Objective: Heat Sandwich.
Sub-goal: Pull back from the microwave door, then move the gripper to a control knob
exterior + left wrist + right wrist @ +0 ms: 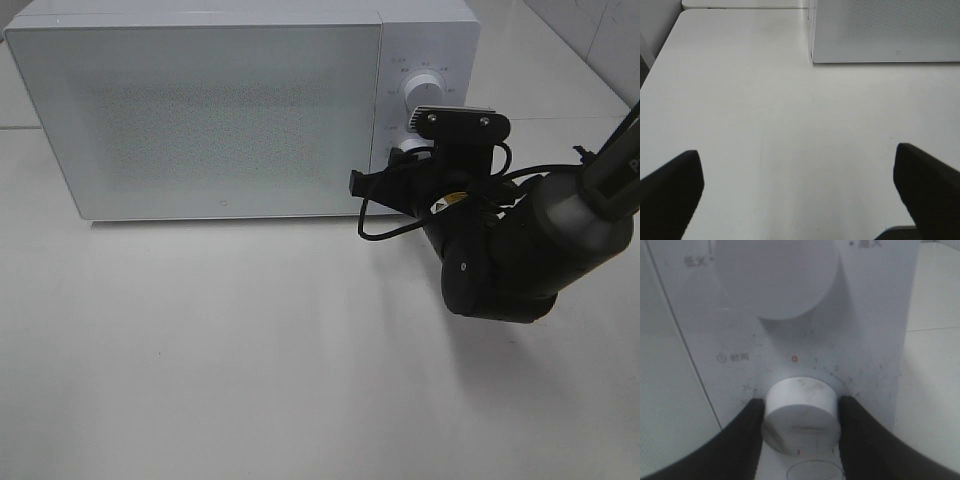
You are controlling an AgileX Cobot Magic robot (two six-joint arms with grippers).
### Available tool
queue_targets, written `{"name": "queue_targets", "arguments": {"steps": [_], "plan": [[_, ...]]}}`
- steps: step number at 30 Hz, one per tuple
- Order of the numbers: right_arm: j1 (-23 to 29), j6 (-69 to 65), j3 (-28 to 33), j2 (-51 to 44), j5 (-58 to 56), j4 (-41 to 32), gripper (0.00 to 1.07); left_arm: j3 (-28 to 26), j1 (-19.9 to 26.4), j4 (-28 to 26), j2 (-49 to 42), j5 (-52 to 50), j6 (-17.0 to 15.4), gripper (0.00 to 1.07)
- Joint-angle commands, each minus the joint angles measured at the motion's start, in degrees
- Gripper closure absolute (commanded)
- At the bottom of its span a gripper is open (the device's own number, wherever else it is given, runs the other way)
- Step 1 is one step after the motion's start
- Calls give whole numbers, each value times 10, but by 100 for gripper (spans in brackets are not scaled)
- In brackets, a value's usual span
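The right tool (pixel 800 420) grips the timer knob (pixel 800 399) of the microwave (pixel 200 110), the left tool (pixel 799 186) stands apart; setting the time seems in hand, and next comes a careful turn.

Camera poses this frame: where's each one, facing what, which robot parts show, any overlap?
Exterior high: above the table, looking down at the microwave front; right arm and right gripper show.
Left wrist: high over the table, facing the microwave's corner; open left gripper frames it.
Right wrist: close at the control panel; fingers clamp the timer knob.
Shared: microwave in all three; timer knob in exterior and right wrist.
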State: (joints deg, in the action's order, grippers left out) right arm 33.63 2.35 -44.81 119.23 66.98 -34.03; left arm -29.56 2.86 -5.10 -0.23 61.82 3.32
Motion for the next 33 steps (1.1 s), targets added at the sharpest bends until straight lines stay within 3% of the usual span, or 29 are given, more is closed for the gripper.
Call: {"name": "queue_targets", "arguments": {"steps": [1, 18, 33], "plan": [[-2, -101, -9, -6, 53, 7, 97, 1, 2, -3, -11, -4, 2, 9], [-2, -486, -9, -6, 72, 30, 98, 1, 2, -3, -11, -4, 2, 9], [-2, -720, -9, -6, 72, 4, 98, 1, 2, -3, -11, -4, 2, 9]]}}
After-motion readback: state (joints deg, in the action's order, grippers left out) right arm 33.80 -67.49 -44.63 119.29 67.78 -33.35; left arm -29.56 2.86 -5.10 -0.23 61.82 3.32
